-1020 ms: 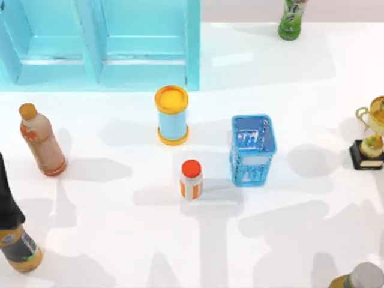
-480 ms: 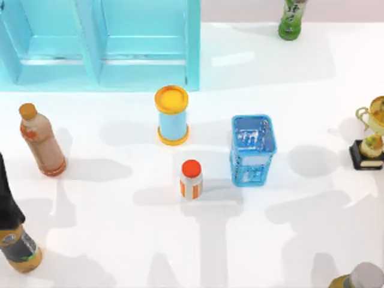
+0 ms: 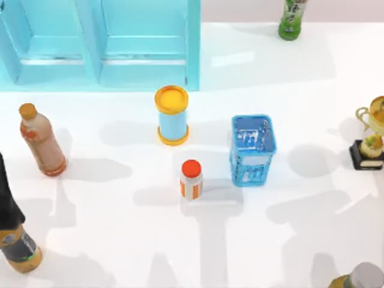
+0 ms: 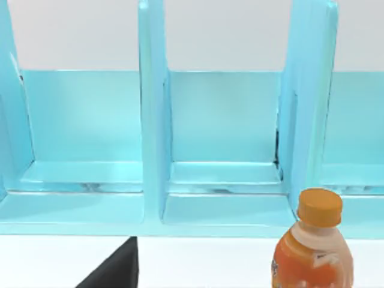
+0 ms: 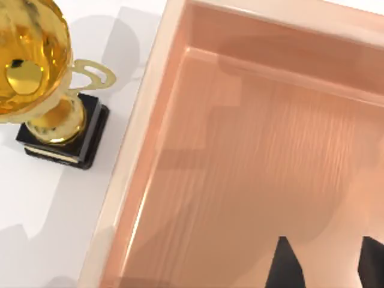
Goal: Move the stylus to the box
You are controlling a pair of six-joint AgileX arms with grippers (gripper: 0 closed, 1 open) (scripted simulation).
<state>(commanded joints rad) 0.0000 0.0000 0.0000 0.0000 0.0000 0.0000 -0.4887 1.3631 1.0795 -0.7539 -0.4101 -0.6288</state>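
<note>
1. My right jaws hang over the box (image 5: 252,150), which stands just beside the trophy (image 5: 36,78). Their two dark fingertips (image 5: 288,267) stand apart, and between them I see bare box floor, so they are spread and hold nothing.
2. I cannot tell where the stylus is. The stretch of box floor under me is bare wood, and nothing slim and pen-like lies on the bench (image 3: 120,240) around the trophy.
3. My judgement: the carry to the box looks finished or close to it, since I am over the box with nothing in my grip. With the stylus unseen, I cannot confirm it lies inside. What is left is to check that, then lift clear without knocking the trophy.
4. My left arm is parked well away from the trophy, facing the shelf (image 4: 156,138).
5. The bench is plain, white and glossy, crossed by soft grey shadows.
6. A basket (image 3: 252,150), a can (image 3: 172,115) and a small bottle (image 3: 191,179) stand well apart from the trophy, toward the top view's left. The pale blue shelf and more bottles lie farther that way.
7. Beyond the bench is only a plain pale backdrop.
</note>
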